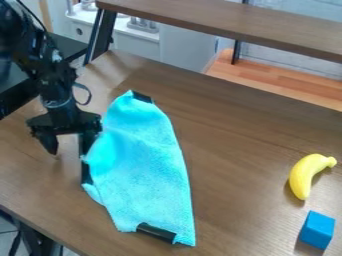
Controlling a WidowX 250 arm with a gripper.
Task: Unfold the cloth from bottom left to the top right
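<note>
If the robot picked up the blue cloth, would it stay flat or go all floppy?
It would probably go floppy: the cloth already has soft wrinkles and wavy edges. It looks thin, so it's likely light for its size. The black strip at its bottom edge looks straight, so that bit might bend less.

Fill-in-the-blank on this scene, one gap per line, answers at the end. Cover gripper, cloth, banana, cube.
In the picture, the gripper is at the ____ edge of the cloth.
The gripper's fingers are spread apart, so it is ____, not shut.
The banana on the table is coloured ____.
Of the banana and the cube, the one nearer the picture's bottom edge is the ____.
Missing words: left; open; yellow; cube
</note>
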